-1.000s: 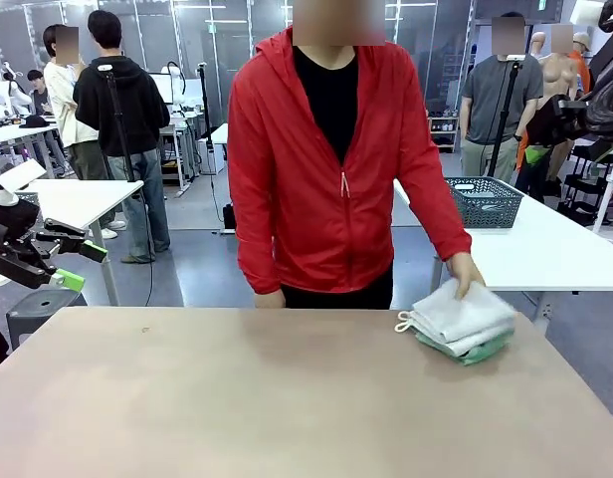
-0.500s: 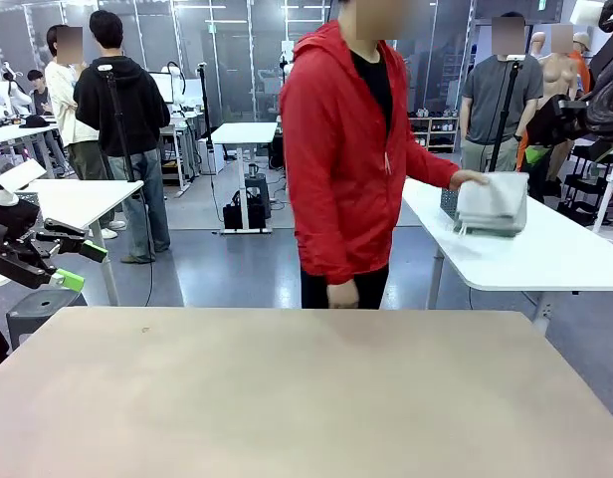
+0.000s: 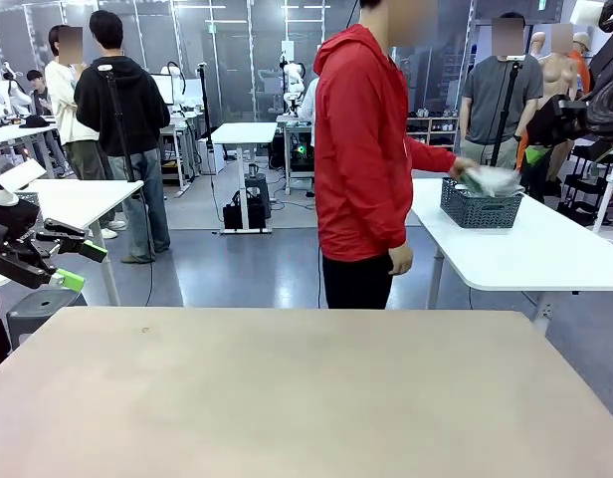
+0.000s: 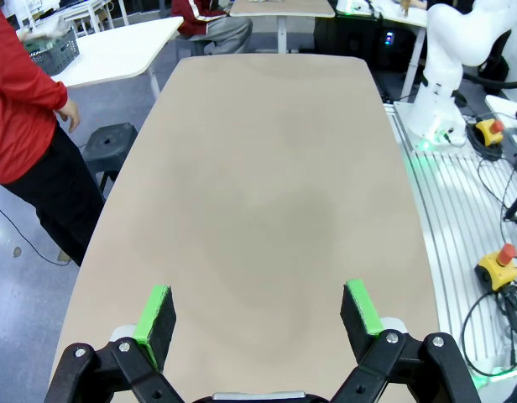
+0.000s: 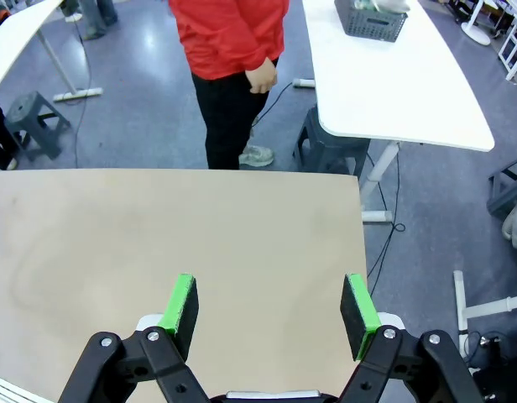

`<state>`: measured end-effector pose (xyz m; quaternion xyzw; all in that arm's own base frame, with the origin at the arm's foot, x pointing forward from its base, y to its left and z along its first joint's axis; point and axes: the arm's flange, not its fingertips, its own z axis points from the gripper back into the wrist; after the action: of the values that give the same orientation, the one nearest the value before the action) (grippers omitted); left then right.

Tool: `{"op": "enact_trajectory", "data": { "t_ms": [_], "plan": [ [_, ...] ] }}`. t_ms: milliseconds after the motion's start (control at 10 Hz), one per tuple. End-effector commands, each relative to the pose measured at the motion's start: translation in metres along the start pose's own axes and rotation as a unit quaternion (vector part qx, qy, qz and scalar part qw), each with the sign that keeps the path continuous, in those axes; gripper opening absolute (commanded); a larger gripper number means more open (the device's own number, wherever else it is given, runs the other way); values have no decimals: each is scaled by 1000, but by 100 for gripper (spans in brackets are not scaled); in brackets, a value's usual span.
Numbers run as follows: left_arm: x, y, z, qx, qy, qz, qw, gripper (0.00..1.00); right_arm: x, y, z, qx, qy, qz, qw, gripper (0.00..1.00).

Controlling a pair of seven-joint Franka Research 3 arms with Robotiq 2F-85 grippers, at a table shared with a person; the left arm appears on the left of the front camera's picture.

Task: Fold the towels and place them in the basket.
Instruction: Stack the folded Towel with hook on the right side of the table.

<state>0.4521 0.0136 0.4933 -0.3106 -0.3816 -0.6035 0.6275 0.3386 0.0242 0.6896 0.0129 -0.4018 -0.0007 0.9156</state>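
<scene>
**Green-padded claws wide apart, towels far off in basket**

The left gripper (image 4: 258, 315) and right gripper (image 5: 271, 306) hang released above the tan table (image 3: 306, 398). Well beyond them, on a white table (image 3: 545, 249), a person's hand (image 3: 463, 169) presses the towels (image 3: 493, 180) into the basket (image 3: 481, 207).

text: none legible | labels: none legible | signs: none legible

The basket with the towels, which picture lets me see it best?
The front view. There the basket sits side-on on the white table, its mesh clear, with the person's hand laying the towels in it. The right wrist view shows it small at the top edge; the left wrist view shows it small at the top left, partly hidden by the person.
</scene>
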Motion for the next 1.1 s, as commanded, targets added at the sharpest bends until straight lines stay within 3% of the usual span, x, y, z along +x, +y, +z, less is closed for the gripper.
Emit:
{"op": "enact_trajectory", "data": {
  "t_ms": [0, 1000],
  "plan": [
    [1, 0, 1, 0, -3, -1, 1000, 100, 1, 0, 1, 0, 3, -2, 1000, 86],
    [1, 0, 1, 0, -3, -1, 1000, 100, 1, 0, 1, 0, 3, -2, 1000, 86]
  ]
}}
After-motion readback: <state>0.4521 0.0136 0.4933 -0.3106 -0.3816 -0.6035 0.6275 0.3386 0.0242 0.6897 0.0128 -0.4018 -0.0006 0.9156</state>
